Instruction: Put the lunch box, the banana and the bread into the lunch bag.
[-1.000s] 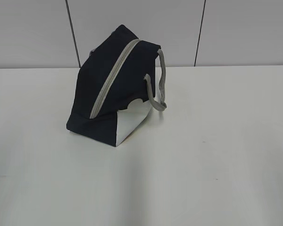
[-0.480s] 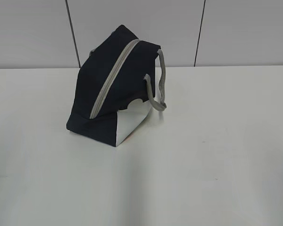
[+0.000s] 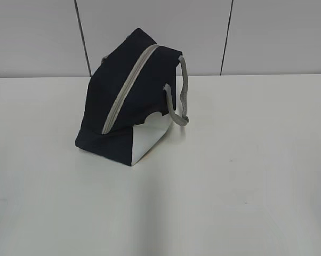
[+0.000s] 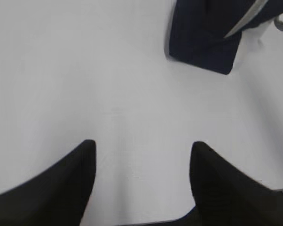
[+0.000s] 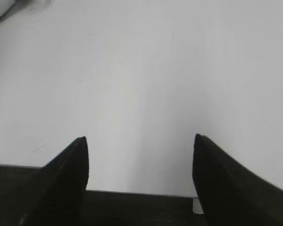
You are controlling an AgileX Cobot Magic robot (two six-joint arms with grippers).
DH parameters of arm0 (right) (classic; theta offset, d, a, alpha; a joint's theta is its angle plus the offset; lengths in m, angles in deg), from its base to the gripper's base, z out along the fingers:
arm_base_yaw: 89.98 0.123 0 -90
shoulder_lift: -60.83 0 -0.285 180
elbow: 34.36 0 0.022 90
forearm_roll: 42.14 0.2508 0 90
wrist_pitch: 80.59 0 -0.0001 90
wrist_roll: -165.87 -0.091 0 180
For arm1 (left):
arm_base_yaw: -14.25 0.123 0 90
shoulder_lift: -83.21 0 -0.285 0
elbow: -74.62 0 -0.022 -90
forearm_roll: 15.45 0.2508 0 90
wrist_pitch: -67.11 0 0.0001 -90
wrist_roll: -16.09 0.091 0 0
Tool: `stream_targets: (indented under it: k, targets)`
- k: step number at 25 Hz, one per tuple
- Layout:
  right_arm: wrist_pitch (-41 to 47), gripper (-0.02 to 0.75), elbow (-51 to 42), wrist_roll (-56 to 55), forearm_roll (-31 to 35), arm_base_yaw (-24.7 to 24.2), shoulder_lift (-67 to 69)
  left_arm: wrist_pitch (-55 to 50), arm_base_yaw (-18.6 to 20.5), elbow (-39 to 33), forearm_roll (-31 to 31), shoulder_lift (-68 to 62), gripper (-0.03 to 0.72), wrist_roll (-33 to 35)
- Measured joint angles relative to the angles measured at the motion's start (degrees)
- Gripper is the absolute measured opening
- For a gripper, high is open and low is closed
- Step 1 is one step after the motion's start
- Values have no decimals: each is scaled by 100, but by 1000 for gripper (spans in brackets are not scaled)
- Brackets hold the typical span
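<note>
The dark navy lunch bag (image 3: 126,98) stands on the white table, left of centre in the exterior view, its grey zipper closed and its grey strap handle hanging on the right. Its corner also shows at the top right of the left wrist view (image 4: 207,33). The lunch box, the banana and the bread are out of view. My left gripper (image 4: 142,146) is open and empty above bare table, well short of the bag. My right gripper (image 5: 140,140) is open and empty over bare table near its front edge. Neither gripper shows in the exterior view.
The white table (image 3: 246,176) stretches around the bag. A grey panelled wall (image 3: 267,32) stands behind it. The table's front edge (image 5: 141,192) runs across the bottom of the right wrist view.
</note>
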Motion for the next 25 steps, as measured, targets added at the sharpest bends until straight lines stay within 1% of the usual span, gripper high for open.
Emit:
stream_targets:
  k: [3,6,22,23,25]
  targets:
    - [0,511,0,0,-4,-404,-328,-17,258,0,0,213,432,0]
    - [0,510,0,0,-4,-581,-716,-26,328,0,0,359,426,0]
    - [12,511,0,-8,-13,-616,-875,-26,327,0,-6,404,424,0]
    - [12,511,0,-8,-13,-534,-875,-26,327,0,-6,404,424,0]
    - [12,511,0,-8,-25,-606,-875,-26,327,0,-6,404,424,0]
